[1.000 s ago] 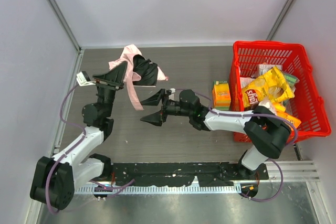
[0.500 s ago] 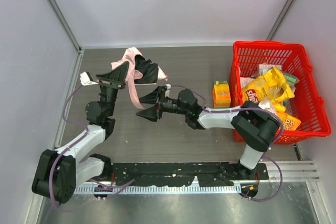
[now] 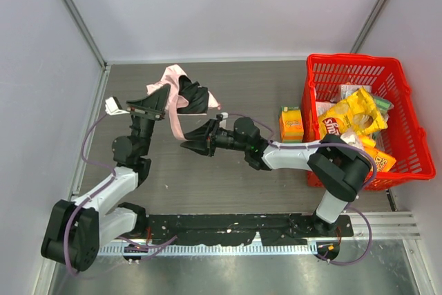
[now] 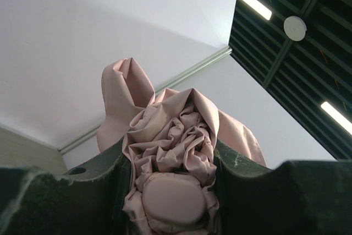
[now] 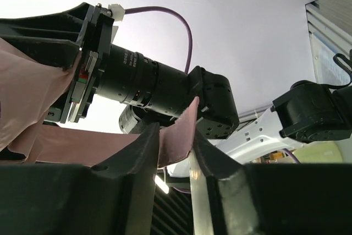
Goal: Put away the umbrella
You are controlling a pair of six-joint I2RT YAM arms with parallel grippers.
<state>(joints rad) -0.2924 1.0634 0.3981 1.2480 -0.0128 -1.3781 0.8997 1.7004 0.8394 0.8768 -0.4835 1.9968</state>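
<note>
The umbrella (image 3: 174,76) is a crumpled pale pink bundle with dark ribs, held above the table at the back left. My left gripper (image 3: 164,101) is shut on it. In the left wrist view the bunched fabric (image 4: 175,127) fills the gap between the left gripper's (image 4: 170,151) jaws. The narrow pink strap (image 3: 174,122) hangs down from the bundle towards my right gripper (image 3: 186,144). In the right wrist view the strap's end (image 5: 179,120) is between the right gripper's (image 5: 175,140) fingers. The umbrella's handle is hidden.
A red basket (image 3: 416,139) full of snack bags, with a yellow chips bag (image 3: 352,119) on top, stands at the right. An orange carton (image 3: 291,126) stands on the table just left of it. White walls close in the left, back and right sides.
My right gripper has stayed by the hanging strap and is closing its jaws on the strap's end. The left gripper still holds the umbrella, lowered slightly.
</note>
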